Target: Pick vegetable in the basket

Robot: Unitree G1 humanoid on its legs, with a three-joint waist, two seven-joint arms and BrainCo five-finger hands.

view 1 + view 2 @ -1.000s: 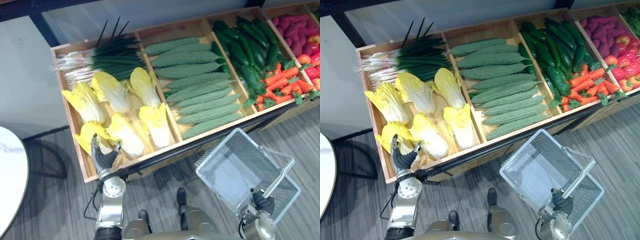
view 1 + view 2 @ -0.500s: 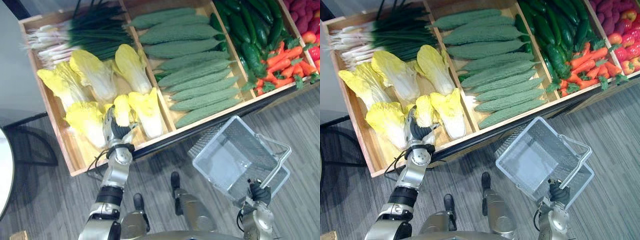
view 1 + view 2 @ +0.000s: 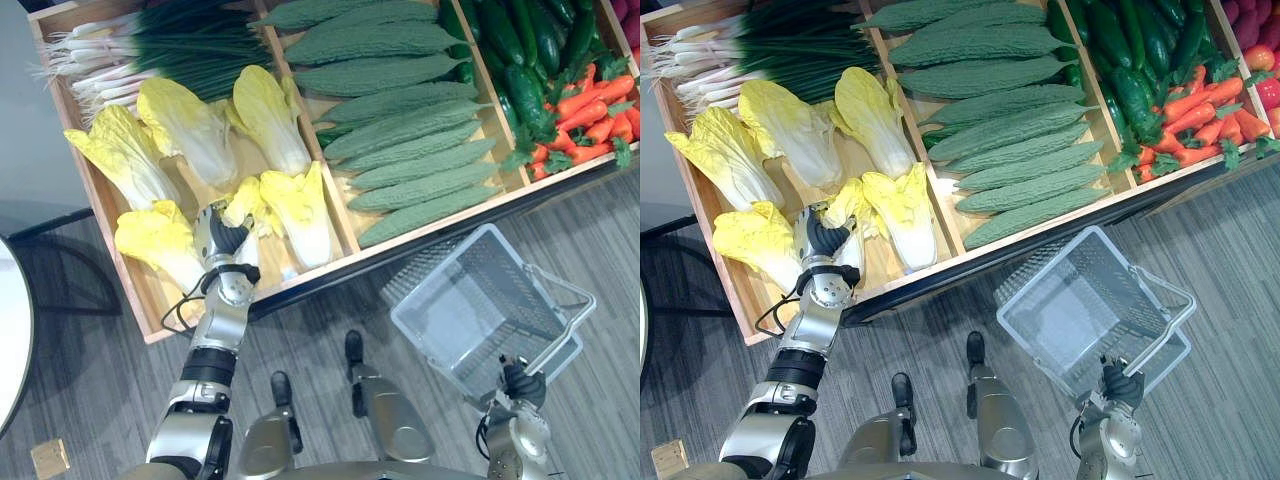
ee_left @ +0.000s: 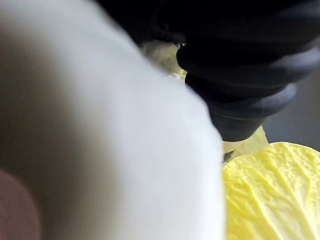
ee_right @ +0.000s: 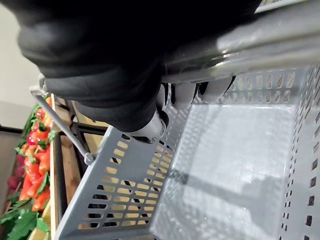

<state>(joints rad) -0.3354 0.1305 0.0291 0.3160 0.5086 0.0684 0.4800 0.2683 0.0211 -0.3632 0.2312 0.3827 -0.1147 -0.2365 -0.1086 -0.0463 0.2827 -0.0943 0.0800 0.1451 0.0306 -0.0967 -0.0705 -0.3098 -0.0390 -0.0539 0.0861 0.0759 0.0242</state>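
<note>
Now left hand (image 3: pixel 224 240) clasps cabbage (image 3: pixel 244 200); lift clear of crate (image 3: pixel 94 186), swing right to basket (image 3: pixel 465 320) gripped by right hand (image 3: pixel 521 385).

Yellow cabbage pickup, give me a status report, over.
Left hand shut on small yellow-leaved cabbage among others in wooden crate. Right hand shut on grey plastic basket's handle, basket empty. Nothing blocking the way to basket.
</note>
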